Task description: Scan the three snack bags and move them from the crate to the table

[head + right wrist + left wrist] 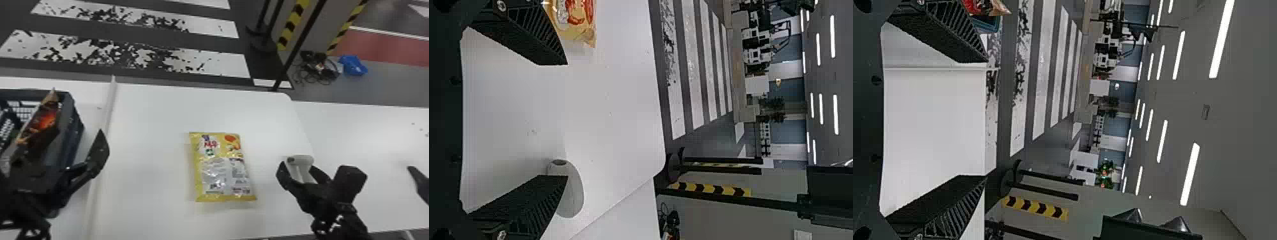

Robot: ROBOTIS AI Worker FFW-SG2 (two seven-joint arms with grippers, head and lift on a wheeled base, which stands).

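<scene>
White counter point(143, 111), striped floor point(191, 38) behind. Yellow snack bag point(220, 166) lies flat near the middle, label-heavy face up, probably turned that way so the scanner can read its code. Scanner point(304, 159) sits on the counter, right of the bag, likely parked there for the right arm. Crate point(74, 134) at left holds another snack bag point(44, 123), tilted, top poking above the rim, which should make it easy to pinch. Right gripper point(565, 120): fingers spread, nothing pinched; whether one touches the scanner, can't tell. Left gripper point(986, 119) by the crate, fingers spread too, empty. Head view gives the yellow bag whole and part of the crate's inside; right wrist view has just a corner of that bag but adds the scanner's rounded body past one finger. Third bag may be deeper in the crate, too dark to be sure. Next is probably scanning or fetching the crate bag.
</scene>
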